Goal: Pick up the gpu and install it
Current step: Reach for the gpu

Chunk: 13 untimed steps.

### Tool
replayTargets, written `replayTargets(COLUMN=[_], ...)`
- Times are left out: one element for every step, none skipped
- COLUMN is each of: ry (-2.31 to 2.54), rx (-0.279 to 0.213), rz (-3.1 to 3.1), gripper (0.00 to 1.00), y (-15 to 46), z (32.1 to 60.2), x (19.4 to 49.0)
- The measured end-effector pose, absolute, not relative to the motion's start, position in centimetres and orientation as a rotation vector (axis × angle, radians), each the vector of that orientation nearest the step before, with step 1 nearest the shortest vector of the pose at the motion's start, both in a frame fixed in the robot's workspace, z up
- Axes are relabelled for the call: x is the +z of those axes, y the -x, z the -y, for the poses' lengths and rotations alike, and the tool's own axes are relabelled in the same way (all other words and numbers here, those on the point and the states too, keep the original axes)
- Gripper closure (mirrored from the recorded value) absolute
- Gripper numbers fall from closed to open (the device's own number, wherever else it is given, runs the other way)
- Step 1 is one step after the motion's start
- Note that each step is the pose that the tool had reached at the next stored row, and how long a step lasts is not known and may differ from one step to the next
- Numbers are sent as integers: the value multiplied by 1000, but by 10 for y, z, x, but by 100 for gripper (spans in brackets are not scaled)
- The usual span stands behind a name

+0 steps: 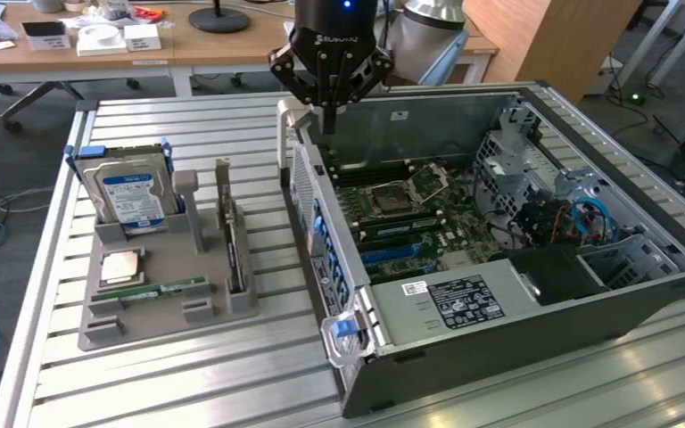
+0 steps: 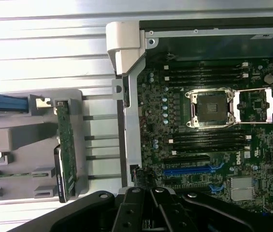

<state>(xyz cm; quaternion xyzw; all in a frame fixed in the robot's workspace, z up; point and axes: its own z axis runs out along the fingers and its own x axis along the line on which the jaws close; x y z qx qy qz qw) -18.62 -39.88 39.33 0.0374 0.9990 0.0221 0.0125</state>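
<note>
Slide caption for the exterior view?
Shut gripper hovers over the open PC case; the gpu stands upright in the grey holder on the slatted table.

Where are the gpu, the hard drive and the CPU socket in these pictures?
gpu [image 2: 67, 150]: wrist view, middle of its board.
hard drive [image 1: 132, 198]: exterior view, on its blue label.
CPU socket [image 2: 209, 107]: wrist view, centre of the dark square.

Tool [image 1: 329, 120] above the open computer case [image 1: 498, 339]
Its fingers pressed together, the tool hangs over the far end of the case wall on the exterior view's left. The gpu [image 1: 235, 251] stands on edge in a grey holder [image 1: 152, 325] on the slatted worktop [image 1: 176, 383], near the upright hard drive [image 1: 132, 198].
</note>
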Motion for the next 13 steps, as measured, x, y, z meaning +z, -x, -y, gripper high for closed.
replayTargets(ry=[-117, -117, -116, -117, -117, -117, -117, -117, -117, -117, -116, -116, -117], rx=[69, 69, 69, 69, 69, 69, 69, 69, 69, 69, 69, 69, 69], rz=[-3114, -3114, -3114, -3114, -3114, -3114, -3114, -3114, -3114, -3114, -3114, -3114, -3114], gripper=[90, 90, 90, 90, 90, 90, 90, 90, 90, 90, 90, 90, 90], y=[188, 189, 190, 192, 193, 195, 197, 198, 200, 202, 203, 205, 206], z=[399, 399, 399, 399, 399, 399, 399, 399, 399, 399, 399, 399, 399], x=[393, 393, 393, 393, 393, 393, 393, 393, 393, 393, 393, 393, 393])
